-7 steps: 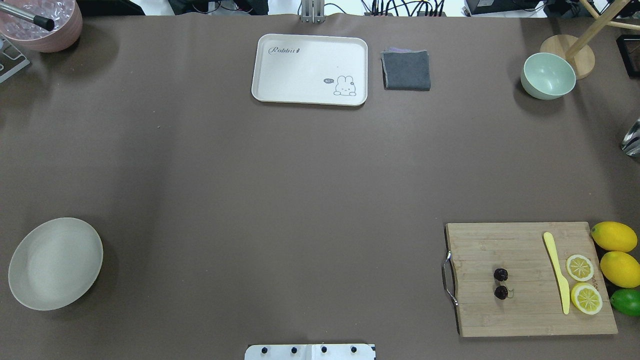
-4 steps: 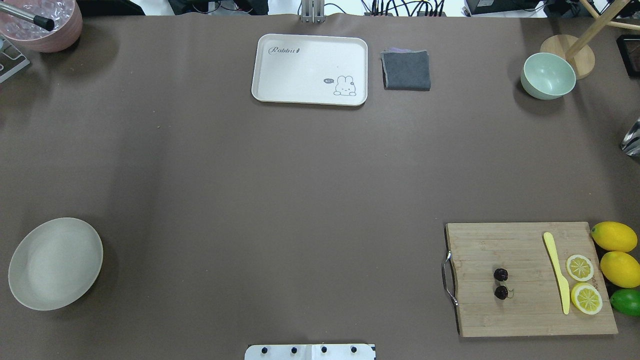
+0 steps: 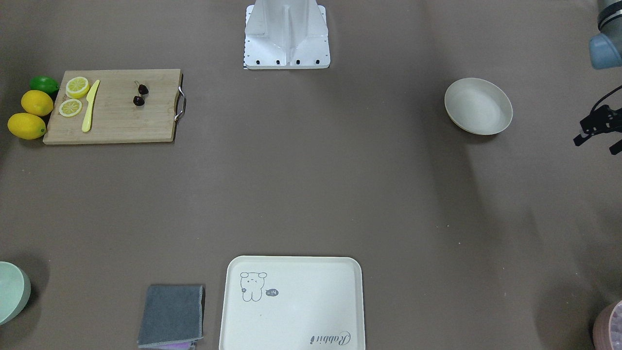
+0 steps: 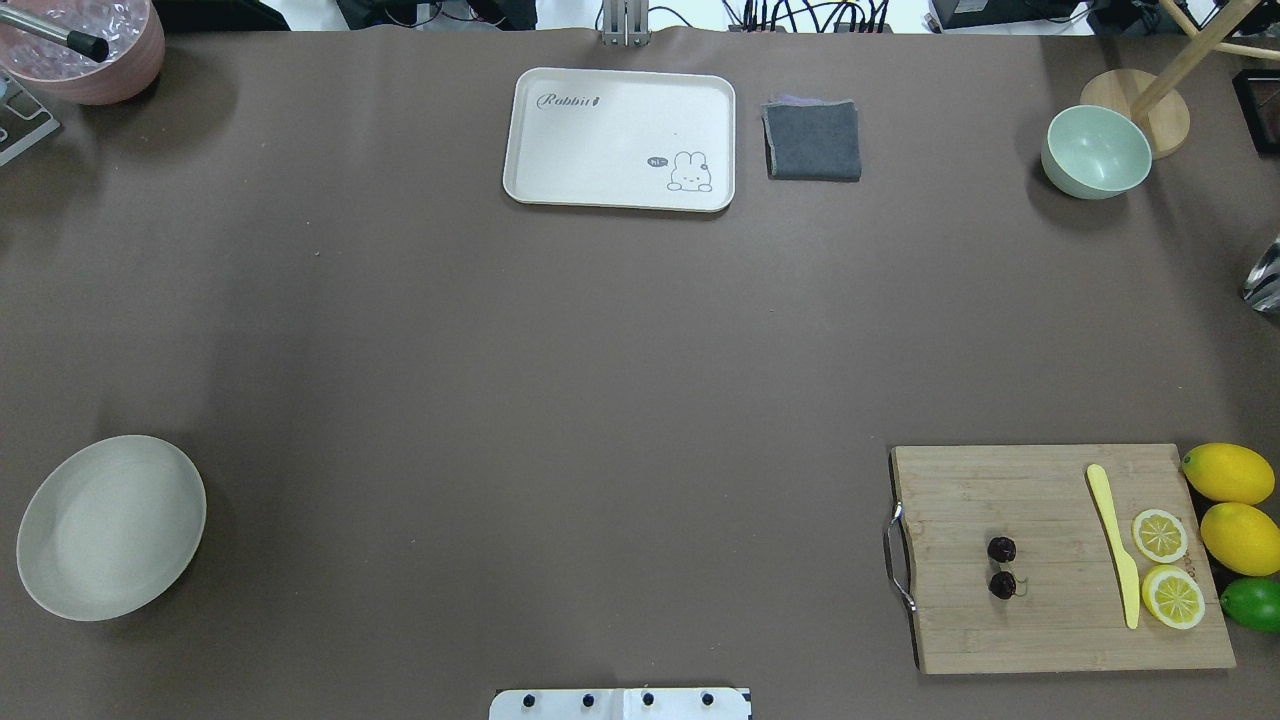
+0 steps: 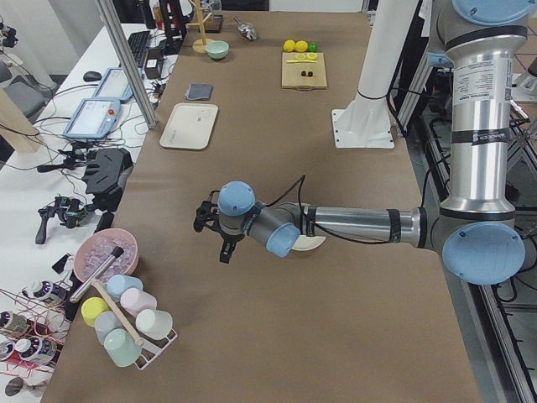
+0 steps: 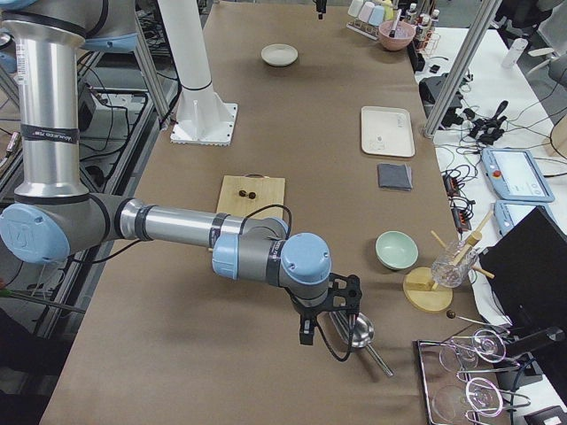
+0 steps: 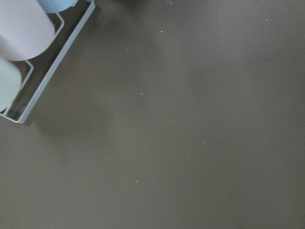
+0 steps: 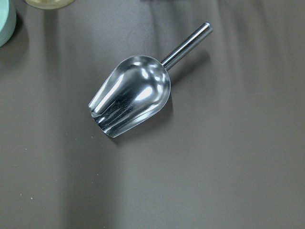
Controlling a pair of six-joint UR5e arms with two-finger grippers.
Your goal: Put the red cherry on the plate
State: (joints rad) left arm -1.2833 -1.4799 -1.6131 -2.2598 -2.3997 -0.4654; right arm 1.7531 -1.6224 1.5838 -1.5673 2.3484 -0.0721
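The red cherry [image 4: 1002, 567], a pair of tiny dark fruits, lies on the wooden cutting board [image 4: 1000, 480] at the near right; it also shows in the front view [image 3: 141, 95]. The plate [image 4: 110, 525], round and cream-white, sits at the near left with nothing in it. My left gripper [image 3: 597, 145] hangs open beyond the plate, over the table's left side, holding nothing. My right gripper [image 6: 328, 312] shows only in the right side view, over a metal scoop far from the board; it is open.
A yellow knife [image 4: 1113, 540], two lemon slices [image 4: 1160, 535], lemons [image 4: 1228, 473] and a lime [image 4: 1252, 603] are on or beside the board. The bear tray [image 4: 620, 138], grey cloth [image 4: 812, 140], mint bowl [image 4: 1095, 150] and pink bowl [image 4: 85, 45] line the far edge.
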